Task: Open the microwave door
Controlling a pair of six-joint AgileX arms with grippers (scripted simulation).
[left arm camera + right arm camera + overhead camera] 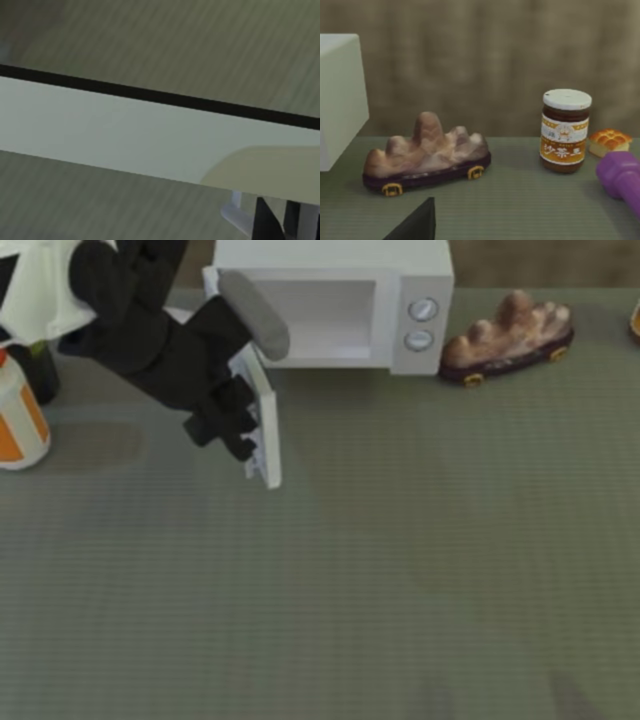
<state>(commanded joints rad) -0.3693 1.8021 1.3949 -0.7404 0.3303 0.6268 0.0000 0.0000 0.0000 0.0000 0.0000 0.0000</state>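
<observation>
The microwave door (265, 425) stands swung well out from the microwave (335, 302) at the table's far edge (cavity exposed). The left gripper (240, 435) sits against the door's outer end; whether it grasps is not discernible. Little opening remains.

Table (420, 580) bare across front and centre: free passage there. Microwave door (266, 430) swung out from the microwave (335, 300), left gripper (235, 435) against it, blocking the left-rear approach. Oven cavity mouth open. Rock ornament (508, 335) just right of the microwave. Orange-white bottle (18, 415) at left edge. Jar (565, 131), bread roll (610, 141), purple object (622, 177) apparently farther right.
</observation>
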